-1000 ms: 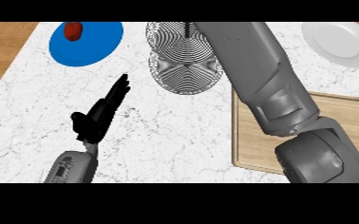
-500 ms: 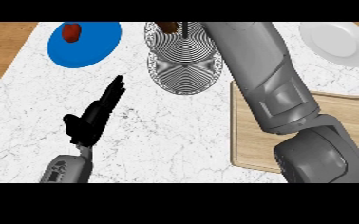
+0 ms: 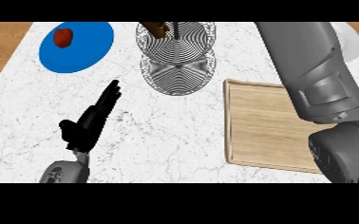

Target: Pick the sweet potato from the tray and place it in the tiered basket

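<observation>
At the far edge of the counter, well ahead of the left hand [image 3: 88,123] and a little to its right, the sweet potato [image 3: 155,28] lies in the upper level of the tiered basket [image 3: 177,57], near that tier's left rim, a brown shape partly cut off by the top of the view. The basket is a wire piece with two round levels, the lower one nearer the robot. Just to its right lies the wooden tray [image 3: 263,123], nothing visible on its bare boards, with the grey right forearm [image 3: 312,76] crossing over its right side; the right hand itself is out of view. The left hand is open, fingers straight and pointing away over the white marble counter [image 3: 168,137]. Ahead and slightly to its left sits a blue plate [image 3: 84,50] carrying a small red item [image 3: 63,37].
</observation>
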You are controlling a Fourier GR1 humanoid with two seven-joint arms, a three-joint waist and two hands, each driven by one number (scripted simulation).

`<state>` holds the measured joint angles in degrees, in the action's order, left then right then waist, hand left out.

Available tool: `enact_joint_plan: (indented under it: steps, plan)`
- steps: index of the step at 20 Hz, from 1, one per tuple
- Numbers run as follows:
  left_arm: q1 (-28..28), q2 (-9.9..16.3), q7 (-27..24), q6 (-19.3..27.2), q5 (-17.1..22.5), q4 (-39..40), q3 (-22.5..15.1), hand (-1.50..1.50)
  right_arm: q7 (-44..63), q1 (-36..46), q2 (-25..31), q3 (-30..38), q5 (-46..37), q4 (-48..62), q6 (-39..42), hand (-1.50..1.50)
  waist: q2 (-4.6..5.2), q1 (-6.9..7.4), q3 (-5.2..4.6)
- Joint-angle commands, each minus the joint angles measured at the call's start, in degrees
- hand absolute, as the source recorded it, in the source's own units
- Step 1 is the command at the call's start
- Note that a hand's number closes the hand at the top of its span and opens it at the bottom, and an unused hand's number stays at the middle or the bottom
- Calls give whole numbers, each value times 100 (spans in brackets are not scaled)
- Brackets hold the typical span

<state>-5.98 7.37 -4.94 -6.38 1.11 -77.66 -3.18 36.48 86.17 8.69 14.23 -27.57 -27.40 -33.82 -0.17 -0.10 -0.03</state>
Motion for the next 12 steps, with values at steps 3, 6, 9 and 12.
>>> enact_joint_plan:
  steps: [3, 6, 9, 12]
  plan:
    - [37, 20, 156, 43, 130, -105, 162, 0, -301, -808, 618, 195, 220, -1223, -219, -150, -123, -293, 17]
    - [33, -71, 184, 112, 43, -80, 72, 0, -579, -1499, 1073, 435, 607, -1910, 255, -150, -74, -277, 16]
    - [206, 67, 104, 5, 127, -217, 177, 0, -471, -2268, 1320, 521, 922, -2797, 783, -150, -97, -298, 13]
    - [86, -110, 1, 163, 75, -46, 170, 0, -438, -2923, 1854, 675, 1298, -3480, 1635, -150, -90, -390, 10]
